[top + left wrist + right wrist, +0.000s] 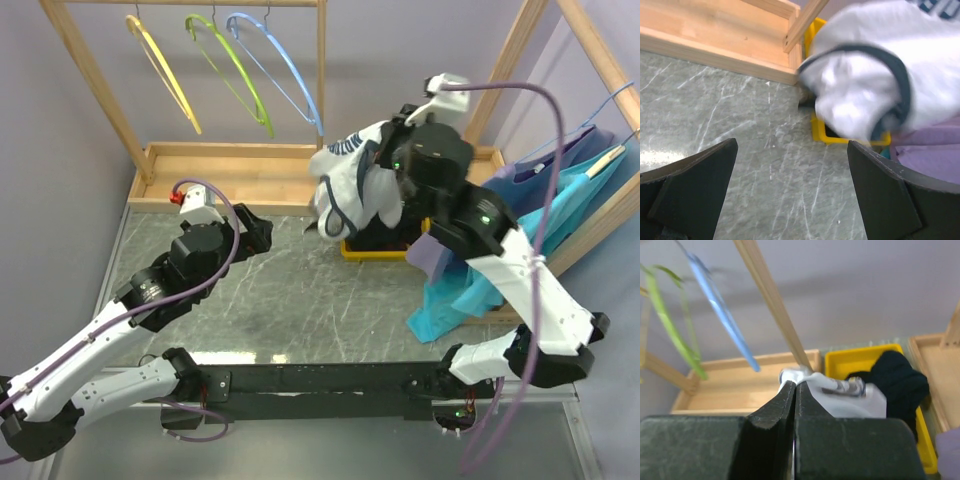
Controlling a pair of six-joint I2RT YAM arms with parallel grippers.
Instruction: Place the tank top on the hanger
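The white tank top [355,180] with navy trim hangs bunched in the air above the yellow bin [372,252]. My right gripper [385,158] is shut on its upper fabric. In the right wrist view the jaws [796,386] are pinched together on a fold of the tank top [850,400]. The yellow hanger [160,70] hangs on the wooden rail at the back left, apart from both grippers. My left gripper [258,232] is open and empty well above the table. Its view shows the tank top [865,75] ahead, beyond its fingers [695,185].
A lime-green hanger [230,75] and a light-blue hanger [280,70] hang beside the yellow one. A black garment [900,380] lies in the yellow bin [855,360]. Teal and purple garments [470,290] hang on the right rack. A wooden tray base [230,175] spans the back.
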